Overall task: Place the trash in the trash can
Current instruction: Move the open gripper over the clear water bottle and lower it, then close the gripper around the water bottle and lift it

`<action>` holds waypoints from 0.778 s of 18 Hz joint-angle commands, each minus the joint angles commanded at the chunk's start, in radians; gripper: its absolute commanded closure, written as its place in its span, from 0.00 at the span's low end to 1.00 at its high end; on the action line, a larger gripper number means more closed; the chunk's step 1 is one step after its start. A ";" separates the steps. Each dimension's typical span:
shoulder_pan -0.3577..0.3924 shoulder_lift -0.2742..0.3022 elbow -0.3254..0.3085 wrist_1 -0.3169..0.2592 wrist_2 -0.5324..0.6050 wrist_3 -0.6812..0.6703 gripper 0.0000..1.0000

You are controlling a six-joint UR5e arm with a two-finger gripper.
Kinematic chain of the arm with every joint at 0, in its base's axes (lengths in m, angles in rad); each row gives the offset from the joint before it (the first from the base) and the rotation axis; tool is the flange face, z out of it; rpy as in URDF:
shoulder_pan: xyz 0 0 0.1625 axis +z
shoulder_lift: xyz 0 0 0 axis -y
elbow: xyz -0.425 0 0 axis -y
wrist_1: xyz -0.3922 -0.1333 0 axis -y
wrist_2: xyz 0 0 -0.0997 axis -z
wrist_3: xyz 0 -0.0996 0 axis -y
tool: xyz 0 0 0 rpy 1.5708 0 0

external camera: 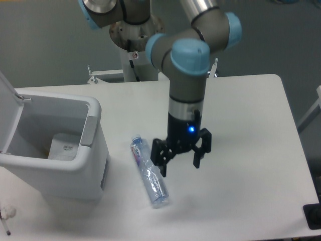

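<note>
Beside the end effector (180,165) lies the bottle (149,172)

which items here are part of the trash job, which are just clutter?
Job:
- bottle, lying on the table
- trash can, lid open
- whitish item in the can, possibly a wrapper

Clutter:
- small white object at the table's front-left edge
- dark object at right edge

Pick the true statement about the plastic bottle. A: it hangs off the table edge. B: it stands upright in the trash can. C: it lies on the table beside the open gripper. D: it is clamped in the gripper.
C: the plastic bottle lies flat on the table, just left of the open, empty gripper, outside the trash can.
</note>
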 joint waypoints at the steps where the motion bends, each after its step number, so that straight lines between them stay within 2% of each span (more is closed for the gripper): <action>1: -0.009 -0.022 0.000 0.000 0.011 0.000 0.00; 5: -0.057 -0.080 0.012 -0.005 0.087 0.000 0.00; 8: -0.077 -0.132 0.057 -0.012 0.095 0.000 0.00; 10: -0.104 -0.169 0.090 -0.014 0.145 -0.002 0.00; 14: -0.120 -0.198 0.112 -0.061 0.164 -0.002 0.00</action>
